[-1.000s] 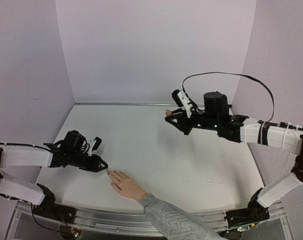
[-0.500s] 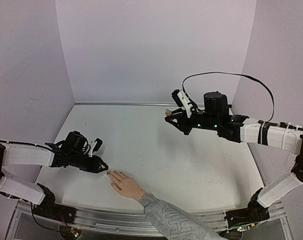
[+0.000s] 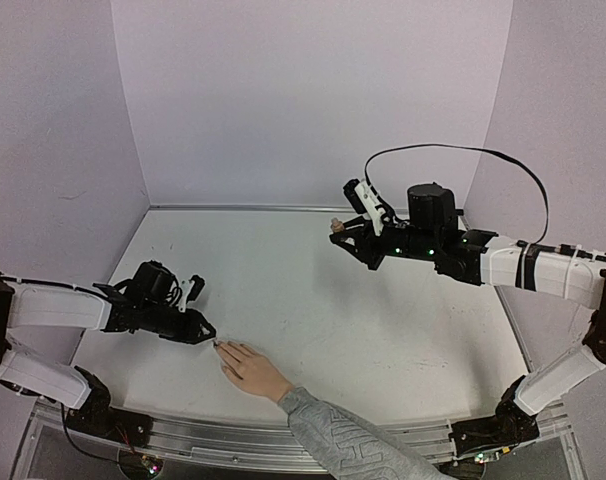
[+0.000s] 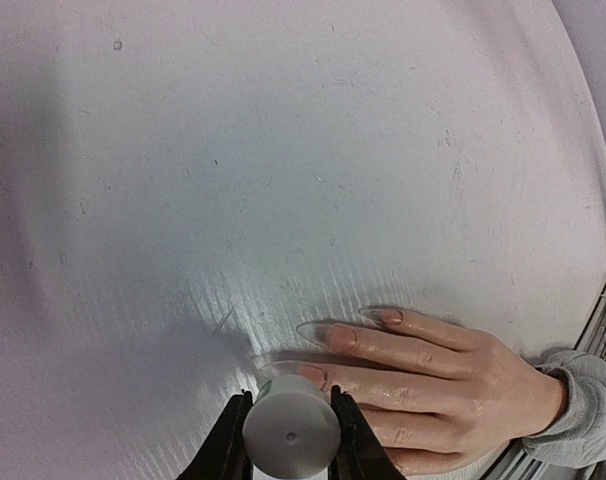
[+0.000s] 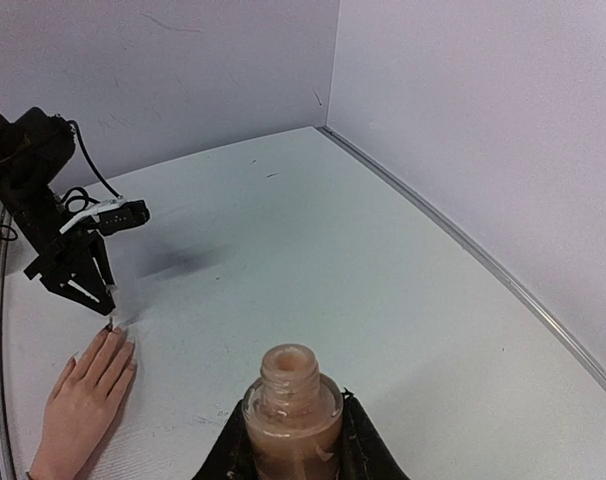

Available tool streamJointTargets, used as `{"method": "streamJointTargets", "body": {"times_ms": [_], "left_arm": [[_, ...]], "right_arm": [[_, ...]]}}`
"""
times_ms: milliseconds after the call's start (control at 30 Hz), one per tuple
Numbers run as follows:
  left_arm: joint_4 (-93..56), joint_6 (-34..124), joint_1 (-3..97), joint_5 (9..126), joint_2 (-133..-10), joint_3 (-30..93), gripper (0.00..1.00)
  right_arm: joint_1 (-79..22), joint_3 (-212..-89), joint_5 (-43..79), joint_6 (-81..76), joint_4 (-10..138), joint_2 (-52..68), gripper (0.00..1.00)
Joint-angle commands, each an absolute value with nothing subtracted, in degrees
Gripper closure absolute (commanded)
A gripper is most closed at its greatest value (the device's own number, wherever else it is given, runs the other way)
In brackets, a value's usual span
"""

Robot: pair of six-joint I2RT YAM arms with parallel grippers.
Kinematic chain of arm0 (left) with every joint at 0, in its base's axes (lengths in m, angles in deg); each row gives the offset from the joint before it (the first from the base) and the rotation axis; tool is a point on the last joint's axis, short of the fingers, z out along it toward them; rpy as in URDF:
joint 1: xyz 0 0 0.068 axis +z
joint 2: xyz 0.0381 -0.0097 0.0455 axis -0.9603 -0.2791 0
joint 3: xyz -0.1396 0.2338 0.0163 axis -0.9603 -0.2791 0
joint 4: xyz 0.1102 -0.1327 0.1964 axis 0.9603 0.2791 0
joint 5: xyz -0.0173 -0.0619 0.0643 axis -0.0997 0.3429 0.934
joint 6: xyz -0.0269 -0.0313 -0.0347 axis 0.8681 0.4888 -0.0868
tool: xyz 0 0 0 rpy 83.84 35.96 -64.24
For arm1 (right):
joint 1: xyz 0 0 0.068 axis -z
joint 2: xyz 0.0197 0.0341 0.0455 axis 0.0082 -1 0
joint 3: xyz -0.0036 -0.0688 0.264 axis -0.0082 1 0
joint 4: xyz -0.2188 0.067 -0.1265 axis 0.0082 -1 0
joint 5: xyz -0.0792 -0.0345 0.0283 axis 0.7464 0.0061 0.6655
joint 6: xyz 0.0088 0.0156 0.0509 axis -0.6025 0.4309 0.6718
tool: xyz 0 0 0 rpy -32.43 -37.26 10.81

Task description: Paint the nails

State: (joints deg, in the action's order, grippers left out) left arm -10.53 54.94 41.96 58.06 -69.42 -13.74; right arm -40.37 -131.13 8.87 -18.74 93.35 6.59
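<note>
Hand (image 3: 251,370) lay flat, palm down, on the white table (image 3: 313,300) near its front edge, in a grey knit sleeve (image 3: 353,440). Its long axis ran diagonally, fingers pointing at the left end effector (image 3: 201,332). Nails (image 4: 318,333): long, almond-shaped, glossy pale pink. Left end effector clamped a smooth white cylindrical cap (image 4: 290,435), just beside the nail tips. Right end effector (image 3: 351,235), well apart, gripped an uncapped round bottle (image 5: 292,405) of tan polish.

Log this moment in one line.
left gripper: shut on brush cap, at nails | right gripper: shut on open polish bottle, raised
</note>
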Motion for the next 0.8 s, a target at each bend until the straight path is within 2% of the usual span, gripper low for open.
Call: {"method": "streamJointTargets", "body": {"times_ms": [0, 533, 767], "left_arm": [[-12.35, 55.34, 41.8, 59.12, -70.28, -10.98, 1.0], [-11.21, 56.95, 41.84, 64.24, -70.26, -10.63, 1.0], [-7.07, 59.85, 42.22, 64.64, -57.42, -9.01, 1.0]], "right_arm": [[-40.14, -131.7, 8.43, -18.01, 96.08, 7.0, 1.0], [-40.14, -132.29, 8.35, -17.53, 96.02, 6.4, 1.0], [-40.14, -132.81, 8.21, -16.86, 96.51, 7.09, 1.0]]}}
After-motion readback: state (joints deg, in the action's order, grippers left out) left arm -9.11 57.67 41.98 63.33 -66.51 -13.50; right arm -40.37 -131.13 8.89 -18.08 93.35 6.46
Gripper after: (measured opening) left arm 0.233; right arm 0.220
